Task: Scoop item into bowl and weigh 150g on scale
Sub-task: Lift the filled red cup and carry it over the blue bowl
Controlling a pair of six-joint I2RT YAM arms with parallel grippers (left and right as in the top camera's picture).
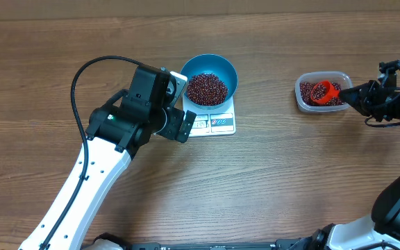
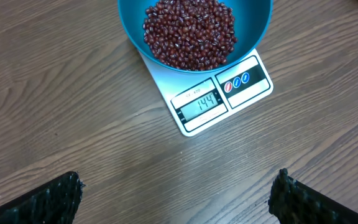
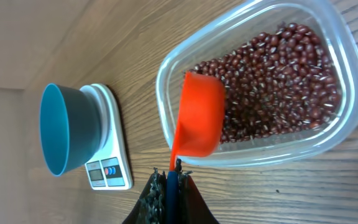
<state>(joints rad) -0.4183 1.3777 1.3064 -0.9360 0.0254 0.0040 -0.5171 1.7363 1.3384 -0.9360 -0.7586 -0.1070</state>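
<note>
Claws, two: left claw (image 2: 176, 196) spread wide and empty, hovering over bare table just left of the scale (image 2: 219, 99). The right claw (image 3: 169, 186) is pinched tight on the handle of an orange scoop (image 3: 197, 118), whose cup sits in a clear plastic tub (image 3: 161, 93) of loose beans (image 3: 278, 81).

Item, white scale: display reads "144"; small print above it illegible; three round buttons.

Item, blue bowl (image 2: 129, 18): stands on scale, holds heap of red-brown beans (image 2: 190, 31).

Item, wood-grain table (image 2: 55, 93): open all round scale; tub well apart to its right.
</note>
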